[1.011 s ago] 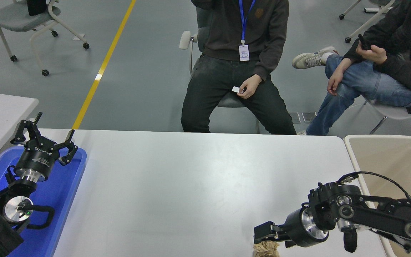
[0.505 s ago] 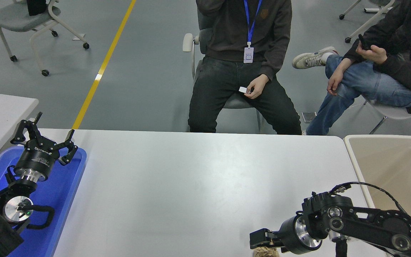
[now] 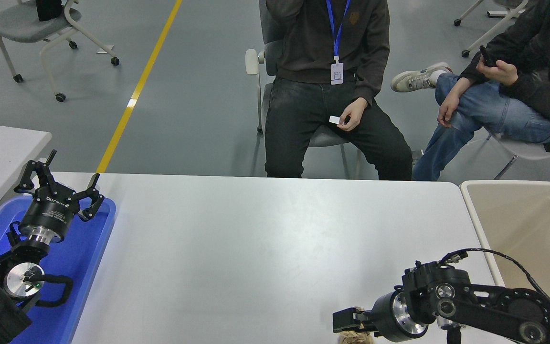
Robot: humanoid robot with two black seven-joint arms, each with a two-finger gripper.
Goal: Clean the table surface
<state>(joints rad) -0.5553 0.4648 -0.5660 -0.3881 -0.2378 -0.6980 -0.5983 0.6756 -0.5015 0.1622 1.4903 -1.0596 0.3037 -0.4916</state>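
- Grey floor [image 3: 198, 95] filled the far part of the scene, crossed by a yellow line [image 3: 136, 91] that ran from the far edge down to the table's far-left corner.
- The table surface [image 3: 265, 248], a wide matte white-grey top with rounded corners, took up the middle and near part of the view, most of it bare.
- A beige bin [image 3: 533, 224] stood just beside the table's right edge, its inside open to view.
- A blue plastic tray [image 3: 91, 248] lay on the table's left end, under the left arm.
- A smaller white table [image 3: 3, 143] showed only a corner at the far left.
- Two people sat beyond the far edge: one in dark clothes [image 3: 332, 86] with a blue lanyard, holding a small white card; the other in blue jeans [image 3: 494, 105] at the far right, holding a dark phone.
- An empty wheeled chair [image 3: 41, 28] stood at the far left.
- The right arm [image 3: 485, 310] came in from the near right, lying low and pointing left along the near edge.
- The left arm was parked at the near left, and the left gripper [image 3: 60, 184] was held above the tray with its fingers spread apart, nothing between them.
- The right gripper [image 3: 344, 325] was low at the near edge, touching a crumpled brown paper wad [image 3: 354, 338]; I could not tell whether its fingers were clenched on the wad or released.
- The wad sat on the table at the very near edge, partly cut off by the frame.
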